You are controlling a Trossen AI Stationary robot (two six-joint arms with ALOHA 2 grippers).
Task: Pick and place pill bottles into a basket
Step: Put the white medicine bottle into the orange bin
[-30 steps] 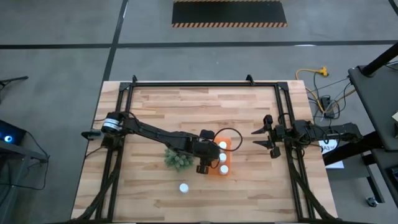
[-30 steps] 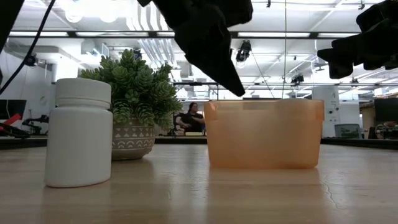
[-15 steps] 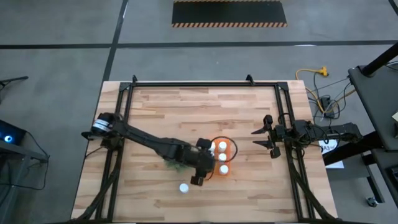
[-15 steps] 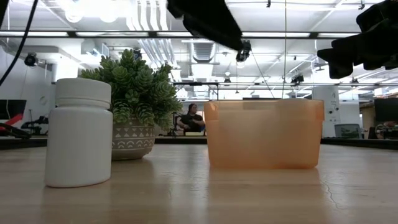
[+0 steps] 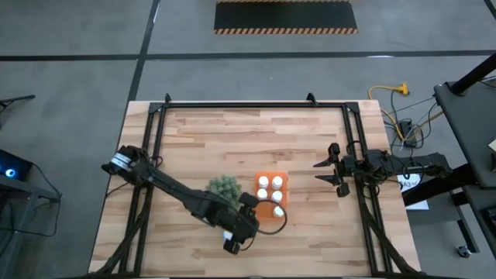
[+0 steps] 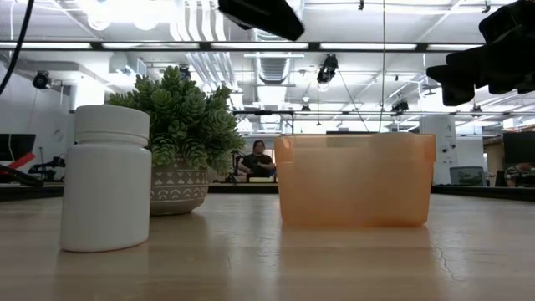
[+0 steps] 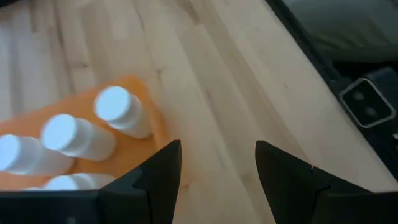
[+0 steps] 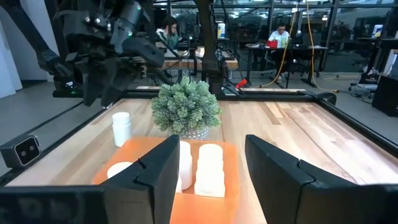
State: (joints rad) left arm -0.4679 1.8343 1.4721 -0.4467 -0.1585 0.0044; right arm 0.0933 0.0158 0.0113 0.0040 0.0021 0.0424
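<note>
Fingers (image 5: 231, 246) to the right of loose bottle (image 6: 105, 177)

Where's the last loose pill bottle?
The loose pill bottle stands on the table's near edge, left of the plant in the low view; overhead, the left arm covers it.

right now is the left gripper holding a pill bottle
No, in the left wrist view the left gripper has open fingers with only bare table between them.

arms: two, dark, jointed | left arm (image 5: 186, 200): silver collar at base | end effector fingers (image 7: 283, 180): black, flat, angular | cable: black loop
</note>
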